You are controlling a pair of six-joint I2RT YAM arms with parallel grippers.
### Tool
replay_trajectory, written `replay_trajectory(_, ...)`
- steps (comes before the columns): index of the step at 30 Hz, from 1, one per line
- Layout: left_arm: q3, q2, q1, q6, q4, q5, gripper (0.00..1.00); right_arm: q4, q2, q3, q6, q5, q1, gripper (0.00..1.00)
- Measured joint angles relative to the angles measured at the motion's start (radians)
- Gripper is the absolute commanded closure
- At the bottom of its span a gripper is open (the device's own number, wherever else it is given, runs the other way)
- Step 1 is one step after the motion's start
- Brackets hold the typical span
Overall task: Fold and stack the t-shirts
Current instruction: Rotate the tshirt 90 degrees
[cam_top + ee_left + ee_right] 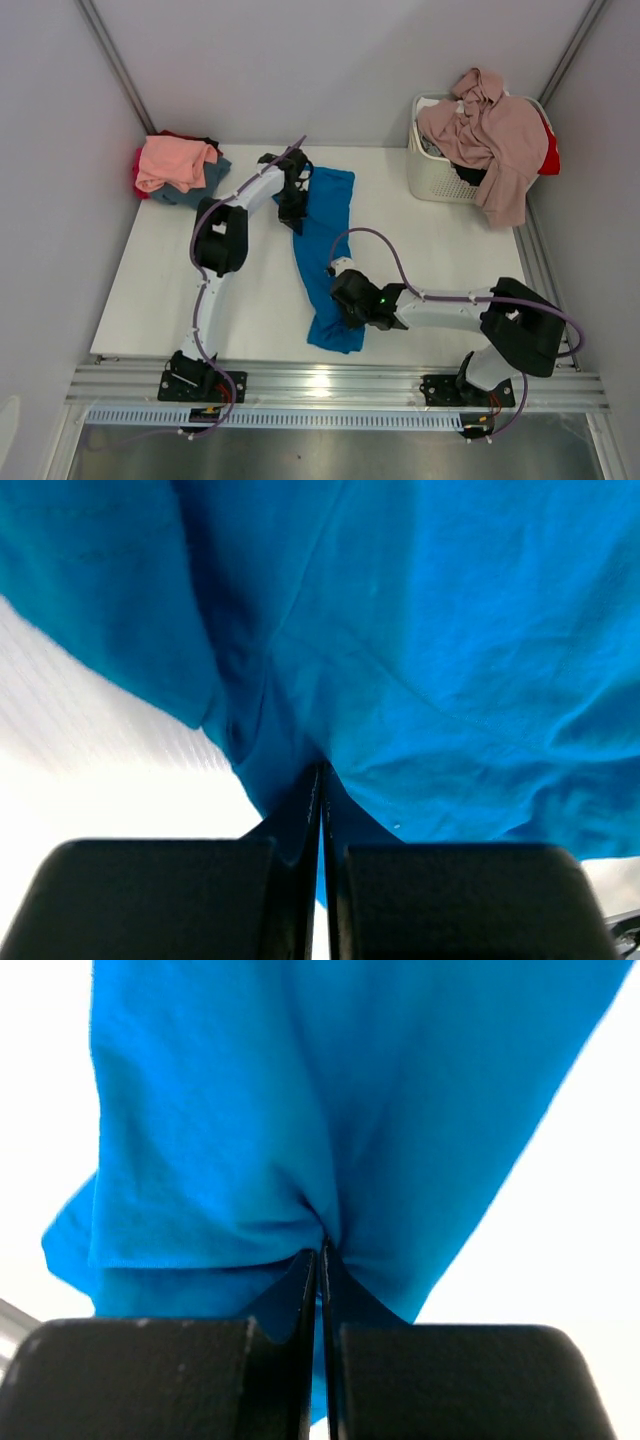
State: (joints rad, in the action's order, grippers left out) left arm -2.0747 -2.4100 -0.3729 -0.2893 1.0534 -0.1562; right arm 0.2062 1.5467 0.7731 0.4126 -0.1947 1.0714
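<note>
A bright blue t-shirt (325, 250) lies as a long narrow strip down the middle of the white table (160, 290). My left gripper (291, 213) is shut on its far left edge; in the left wrist view the cloth (420, 660) bunches at the gripper (322, 770). My right gripper (345, 312) is shut on the near end of the same shirt, where the cloth (300, 1110) puckers at the gripper (322, 1245). A stack of shirts at the back left has a salmon pink one (175, 162) on top of a slate blue-grey one (205, 180).
A white slatted basket (435, 175) stands at the back right, with a dusty mauve-pink shirt (495, 135) draped over its rim and a red one (549, 150) behind. Grey walls close in on both sides. A metal rail (330, 385) runs along the near edge.
</note>
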Motion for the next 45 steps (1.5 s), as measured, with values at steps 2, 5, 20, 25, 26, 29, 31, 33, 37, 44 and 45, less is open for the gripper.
replay_trajectory(2,0.012,0.005,0.0,-0.001,0.002,0.001,0.99,0.049,-0.03,-0.011,0.002,0.005,0.0,0.94)
replay_trajectory(5,0.018,0.009,0.0,-0.005,0.006,0.0,1.0,0.113,-0.082,-0.02,-0.01,0.06,-0.004,0.88)
replay_trajectory(20,0.178,0.14,-0.008,-0.016,-0.109,0.033,0.99,0.329,-0.266,0.056,-0.064,0.258,-0.006,0.29)
replay_trajectory(25,0.524,0.488,-0.033,-0.048,-0.222,0.031,0.98,0.306,-0.299,0.051,-0.042,0.172,-0.016,0.26)
replay_trajectory(26,0.572,0.558,-0.044,-0.055,-0.243,0.03,0.97,0.301,-0.297,0.045,-0.039,0.16,-0.022,0.26)
replay_trajectory(29,0.688,0.725,-0.099,-0.082,-0.294,0.022,0.95,0.287,-0.291,0.021,-0.018,0.135,-0.035,0.25)
replay_trajectory(31,0.758,0.809,-0.158,-0.106,-0.32,0.013,0.94,0.281,-0.281,0.002,-0.004,0.118,-0.043,0.25)
replay_trajectory(33,0.825,0.859,-0.22,-0.131,-0.352,-0.011,0.94,0.278,-0.264,-0.013,0.01,0.1,-0.051,0.25)
replay_trajectory(37,0.996,0.898,-0.325,-0.183,-0.413,-0.069,0.92,0.264,-0.224,-0.031,0.033,0.085,-0.075,0.25)
replay_trajectory(44,1.262,0.913,-0.367,-0.276,-0.52,-0.149,0.91,0.216,-0.213,-0.076,0.05,0.122,-0.126,0.25)
replay_trajectory(45,1.279,0.913,-0.371,-0.286,-0.531,-0.154,0.91,0.206,-0.217,-0.089,0.051,0.135,-0.136,0.25)
